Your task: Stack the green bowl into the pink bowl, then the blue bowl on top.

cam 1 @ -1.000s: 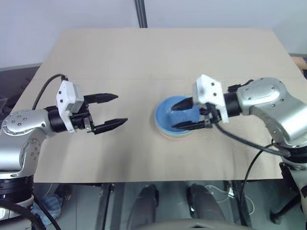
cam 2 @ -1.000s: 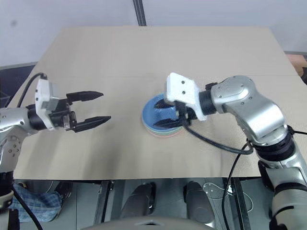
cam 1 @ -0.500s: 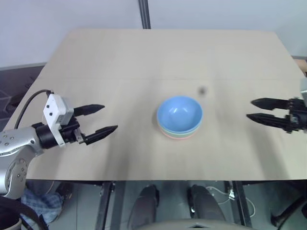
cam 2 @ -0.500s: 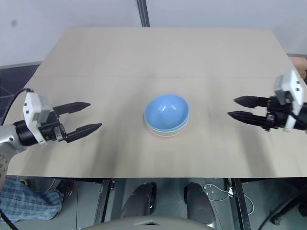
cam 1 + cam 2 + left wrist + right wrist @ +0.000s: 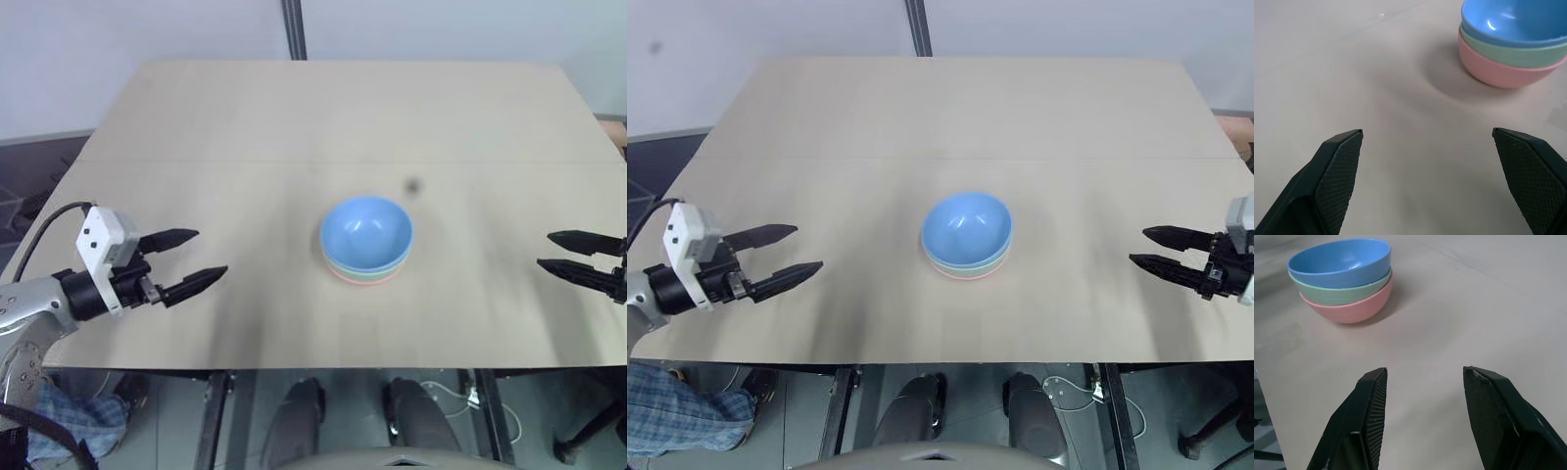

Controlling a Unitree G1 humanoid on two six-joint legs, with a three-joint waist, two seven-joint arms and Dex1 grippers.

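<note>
Jaws empty; blue bowl (image 5: 1339,262) nests in green bowl (image 5: 1342,293), in pink bowl (image 5: 1349,311).

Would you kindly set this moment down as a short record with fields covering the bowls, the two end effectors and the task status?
stack order: blue bowl on top, green bowl in the middle, pink bowl at the bottom
stack place: middle of the table
left end effector: open, holding nothing, apart from the stack
right end effector: open, holding nothing, apart from the stack
task status: stack looks complete

Even bright light; soft shadows on table (image 5: 294,127); mild blur.
</note>
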